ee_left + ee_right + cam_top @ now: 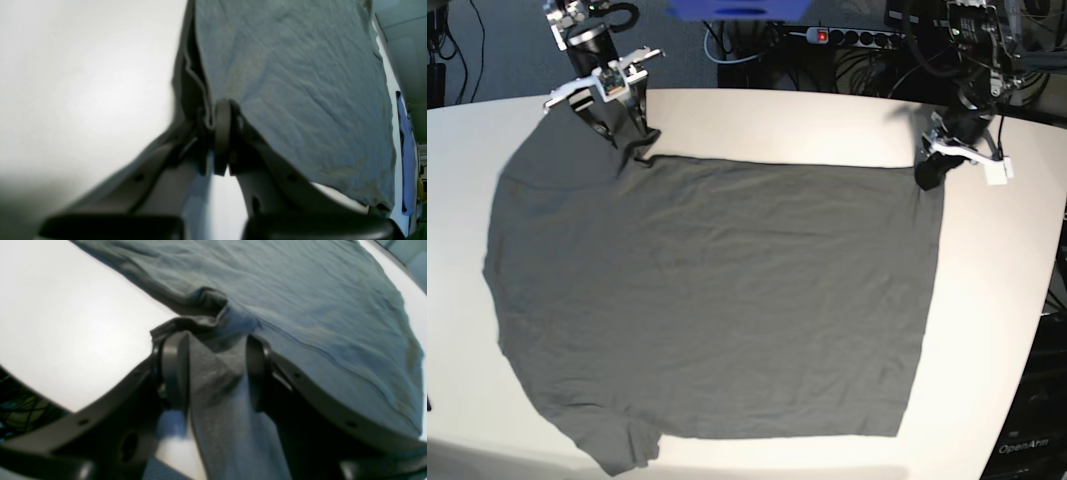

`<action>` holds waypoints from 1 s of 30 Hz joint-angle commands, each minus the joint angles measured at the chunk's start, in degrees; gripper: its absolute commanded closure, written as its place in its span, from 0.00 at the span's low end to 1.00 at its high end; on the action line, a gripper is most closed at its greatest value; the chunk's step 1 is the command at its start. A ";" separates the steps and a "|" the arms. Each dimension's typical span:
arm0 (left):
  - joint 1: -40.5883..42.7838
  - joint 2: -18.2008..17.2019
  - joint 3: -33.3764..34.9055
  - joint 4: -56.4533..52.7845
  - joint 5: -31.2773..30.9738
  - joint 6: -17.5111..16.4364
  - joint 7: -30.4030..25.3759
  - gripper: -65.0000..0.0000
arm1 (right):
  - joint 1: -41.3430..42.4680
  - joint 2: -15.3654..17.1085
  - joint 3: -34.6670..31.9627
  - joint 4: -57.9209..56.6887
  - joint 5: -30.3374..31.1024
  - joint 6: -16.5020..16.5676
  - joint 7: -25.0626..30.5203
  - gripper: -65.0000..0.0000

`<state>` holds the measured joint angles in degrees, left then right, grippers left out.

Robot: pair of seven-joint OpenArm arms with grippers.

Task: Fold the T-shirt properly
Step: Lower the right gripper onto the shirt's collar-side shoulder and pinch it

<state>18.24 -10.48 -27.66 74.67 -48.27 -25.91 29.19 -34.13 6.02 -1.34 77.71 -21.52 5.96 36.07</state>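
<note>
White desk (827,130) carries the T-shirt (717,300), spread flat mid-frame. Left claw (932,165), upper right, is clenched on its corner; right claw (632,135), upper left, is open around bunched cloth at the opposite corner.

The plain dark olive-grey T-shirt (707,300) lies spread flat and lightly wrinkled across the white table, its two far corners bunched and lifted slightly off the surface.

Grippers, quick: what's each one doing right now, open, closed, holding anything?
Left gripper: closed, pinching the edge of the T-shirt at its far hem corner.
Right gripper: jaws part-way apart, not yet closed on a bunched fold of the T-shirt near the sleeve.
</note>
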 commanded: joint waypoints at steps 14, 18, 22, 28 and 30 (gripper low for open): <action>1.67 -0.03 0.01 -0.78 1.19 3.36 3.82 0.97 | -1.34 1.32 0.42 -0.57 -1.12 -0.11 -3.24 0.58; 1.67 -0.03 0.01 -0.78 1.19 3.36 3.82 0.97 | -2.49 1.32 0.42 -0.57 -1.12 -0.20 -3.24 0.58; 1.67 -0.03 0.01 -0.78 1.19 3.36 3.82 0.97 | -3.54 1.32 0.42 -0.57 -1.12 -0.37 -3.24 0.58; 1.67 -0.03 0.01 -0.78 1.19 3.36 3.82 0.97 | -4.07 1.06 0.42 -1.80 -1.12 -0.46 -3.24 0.58; 1.67 -0.03 0.01 -0.78 1.19 3.36 3.82 0.97 | -3.54 1.06 0.42 -3.73 -1.12 -0.46 -3.24 0.58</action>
<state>18.24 -10.50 -27.66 74.67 -48.25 -25.91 29.19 -36.51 6.83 -0.97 75.05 -19.84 4.14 40.73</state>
